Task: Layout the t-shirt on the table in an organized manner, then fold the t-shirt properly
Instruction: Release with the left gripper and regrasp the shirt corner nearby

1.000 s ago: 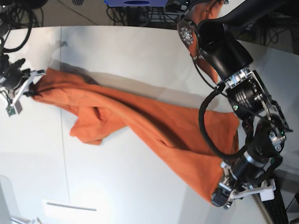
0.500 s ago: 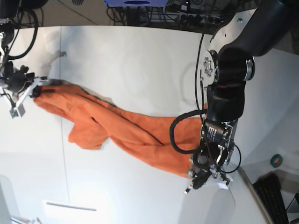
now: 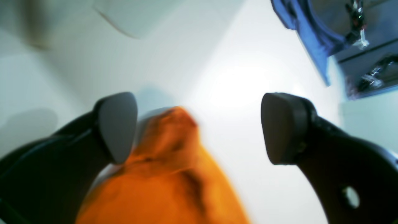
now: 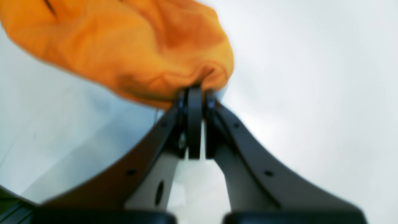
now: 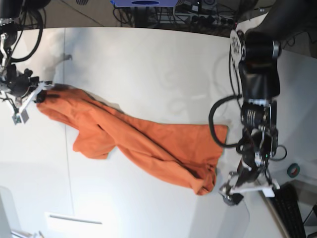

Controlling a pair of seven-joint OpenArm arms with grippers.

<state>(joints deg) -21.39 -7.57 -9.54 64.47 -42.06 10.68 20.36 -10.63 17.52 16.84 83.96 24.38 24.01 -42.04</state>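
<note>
The orange shirt (image 5: 143, 134) lies bunched on the white counter (image 5: 148, 210), running from nine o'clock to five o'clock in the base view. The right gripper (image 4: 199, 102) is closed on its edge; the left gripper (image 3: 199, 130) stands wide open, holding nothing, near the five o'clock end. The left arm (image 5: 257, 89) covers part of the counter at three o'clock. In the left wrist view, blue cloth (image 3: 311, 31) hangs over the edge at one o'clock.

The t-shirt (image 5: 163, 144) is orange (plain, too), the table (image 5: 143, 208) white.
</note>
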